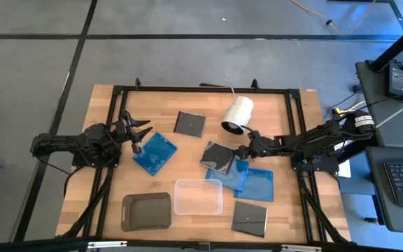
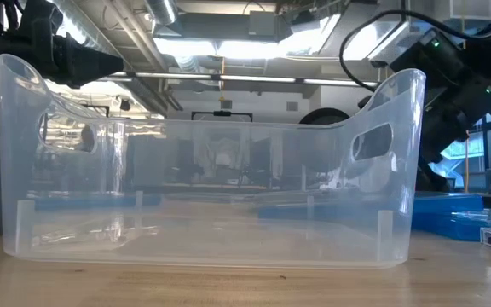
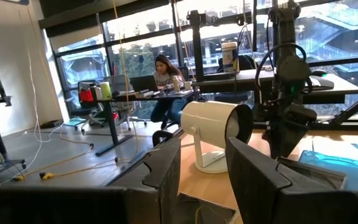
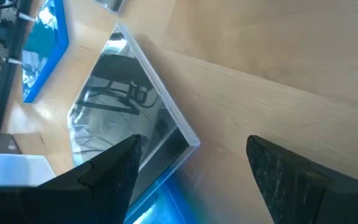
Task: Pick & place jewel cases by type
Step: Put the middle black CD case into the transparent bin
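Your right pincer [image 1: 242,150] is spread wide and sits low over the dark case [image 1: 218,156] in the middle of the counter [image 1: 292,210], likely so a finger can pass on each side of it. That case leans on a blue case [image 1: 238,174], so one edge sticks up. Your left pincer [image 1: 140,133] waits half spread and holds nothing, near another blue case [image 1: 155,154].

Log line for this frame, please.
right claw: open, over dark jewel case | left claw: empty, beside blue jewel case | clear tray: empty
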Robot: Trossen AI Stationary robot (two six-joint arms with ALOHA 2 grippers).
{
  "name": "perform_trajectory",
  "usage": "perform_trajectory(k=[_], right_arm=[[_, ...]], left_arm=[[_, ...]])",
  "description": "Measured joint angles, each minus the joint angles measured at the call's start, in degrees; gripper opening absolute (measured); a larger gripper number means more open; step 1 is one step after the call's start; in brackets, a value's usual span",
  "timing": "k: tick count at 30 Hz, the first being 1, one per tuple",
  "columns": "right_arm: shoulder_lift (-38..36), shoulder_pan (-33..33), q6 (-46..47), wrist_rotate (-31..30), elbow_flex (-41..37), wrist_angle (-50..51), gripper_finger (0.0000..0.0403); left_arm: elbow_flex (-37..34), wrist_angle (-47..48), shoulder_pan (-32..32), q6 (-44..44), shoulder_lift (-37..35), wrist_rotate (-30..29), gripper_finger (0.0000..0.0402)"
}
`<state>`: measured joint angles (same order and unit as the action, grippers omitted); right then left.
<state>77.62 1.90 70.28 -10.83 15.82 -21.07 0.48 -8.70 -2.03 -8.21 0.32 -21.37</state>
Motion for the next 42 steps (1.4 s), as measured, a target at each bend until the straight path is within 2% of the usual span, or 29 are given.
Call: perform_trajectory(k=[14,42], right_arm=[[0.0,-3.41,-0.22,3.04,-0.31,-0.34,0.0296],[0.01,-3.35,0.18,4.32,0.0,-3.99,0.0296]], left_arm=[[-0.01,-0.03,0.0,0.15,-0.01,0.0,0.0125],[0.01,-0.03,0.01,1.06,0.0,0.0,0.0125]])
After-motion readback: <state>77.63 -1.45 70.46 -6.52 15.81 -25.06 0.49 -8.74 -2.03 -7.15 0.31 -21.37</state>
